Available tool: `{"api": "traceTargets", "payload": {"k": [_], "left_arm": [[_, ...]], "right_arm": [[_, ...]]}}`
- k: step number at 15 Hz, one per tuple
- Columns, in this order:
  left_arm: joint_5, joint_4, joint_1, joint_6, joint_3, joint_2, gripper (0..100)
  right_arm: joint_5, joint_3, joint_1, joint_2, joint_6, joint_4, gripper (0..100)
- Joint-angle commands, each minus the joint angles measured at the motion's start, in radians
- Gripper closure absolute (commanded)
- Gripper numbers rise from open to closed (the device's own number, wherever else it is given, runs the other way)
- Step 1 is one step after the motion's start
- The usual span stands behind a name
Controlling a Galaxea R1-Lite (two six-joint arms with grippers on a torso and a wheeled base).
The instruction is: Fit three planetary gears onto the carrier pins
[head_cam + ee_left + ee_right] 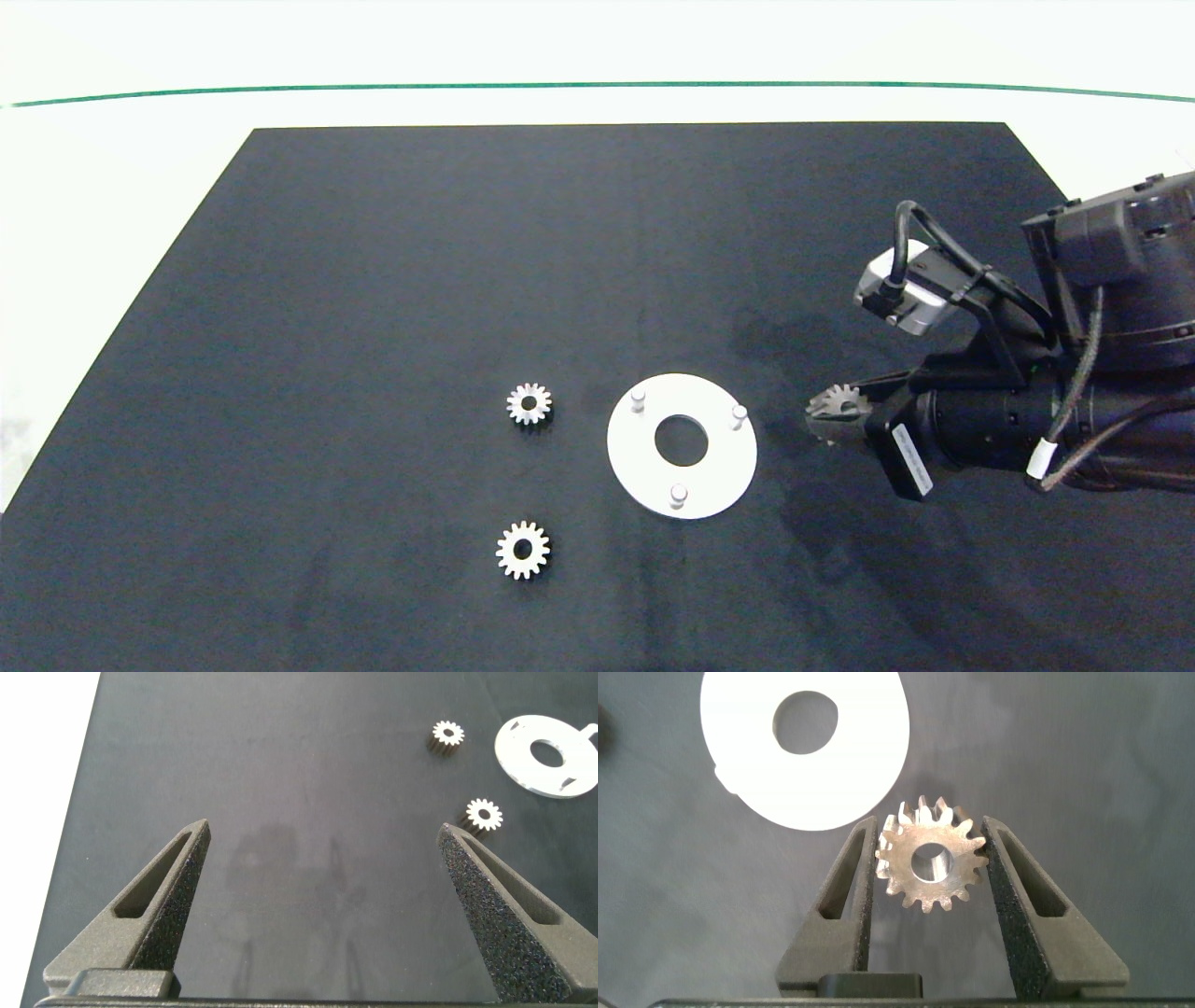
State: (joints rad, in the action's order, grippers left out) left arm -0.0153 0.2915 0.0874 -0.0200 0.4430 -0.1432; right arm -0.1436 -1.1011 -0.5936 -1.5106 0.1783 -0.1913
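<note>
No gear sits on the pins [638, 399] yet; the right gripper [834, 415] pinches one gear [930, 867] beside the disc [635, 457]; two gears [529, 403] lie on the mat [373, 280]; the left gripper [322, 873] idles, jaws spread.

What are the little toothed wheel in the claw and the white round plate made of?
The small silver-grey toothed gear, gripped by the right gripper, looks like bare metal, going by its dull sheen. The flat white round disc has a matte, even surface: plastic or painted metal, hard to tell.
</note>
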Motion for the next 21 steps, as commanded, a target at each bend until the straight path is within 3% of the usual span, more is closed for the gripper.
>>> {"api": "traceTargets", "payload": {"k": [1, 6, 21], "left_arm": [[0.0, 0.002, 0.0, 0.0, 0.002, -0.003, 0], [0.0, 0.002, 0.002, 0.0, 0.002, -0.009, 0], [0.0, 0.0, 0.012, 0.0, 0.006, -0.016, 0]], "right_arm": [[-0.03, -0.088, -0.052, -0.089, 0.001, -0.011, 96], [-0.056, -0.126, -0.078, -0.168, 0.001, -0.014, 96], [-0.059, -0.164, -0.069, -0.226, -0.002, -0.013, 96]]}}
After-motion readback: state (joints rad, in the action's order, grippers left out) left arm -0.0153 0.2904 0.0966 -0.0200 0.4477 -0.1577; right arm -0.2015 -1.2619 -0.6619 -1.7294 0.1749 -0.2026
